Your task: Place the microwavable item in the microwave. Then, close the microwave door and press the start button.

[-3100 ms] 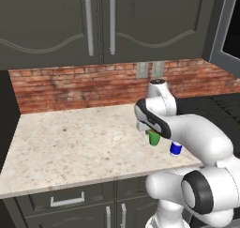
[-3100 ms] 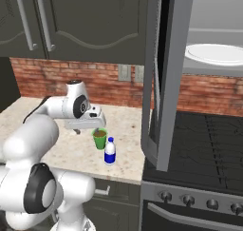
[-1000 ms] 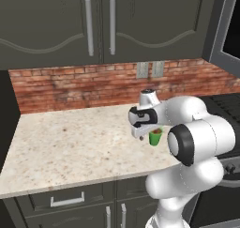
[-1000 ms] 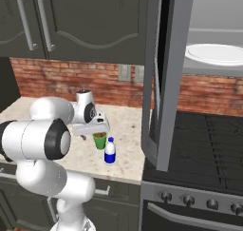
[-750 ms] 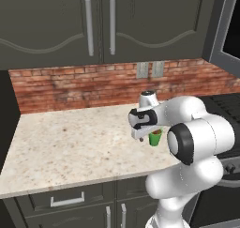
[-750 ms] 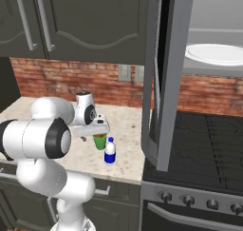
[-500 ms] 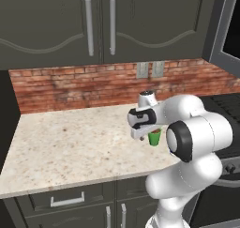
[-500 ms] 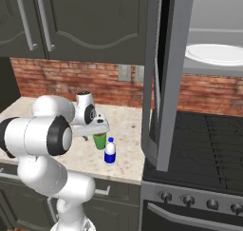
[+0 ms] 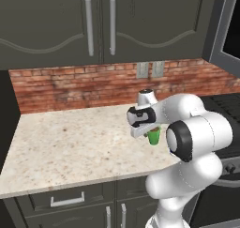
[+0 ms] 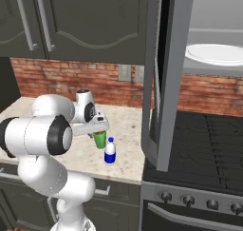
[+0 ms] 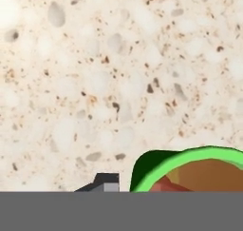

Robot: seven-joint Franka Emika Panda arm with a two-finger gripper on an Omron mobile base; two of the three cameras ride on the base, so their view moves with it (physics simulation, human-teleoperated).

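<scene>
Green cup (image 9: pixel 153 135) lifted off counter (image 9: pixel 70 147) since earlier, claw (image 9: pixel 149 128) pinching it.

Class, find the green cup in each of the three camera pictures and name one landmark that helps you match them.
Left base view: green cup right of centre, under the gripper, just above the speckled counter.
Right base view: left of centre, beside the blue-labelled bottle.
Hand view: bottom right, rim and brown contents seen from above.
Shared landmark: the speckled counter beneath the cup.
</scene>
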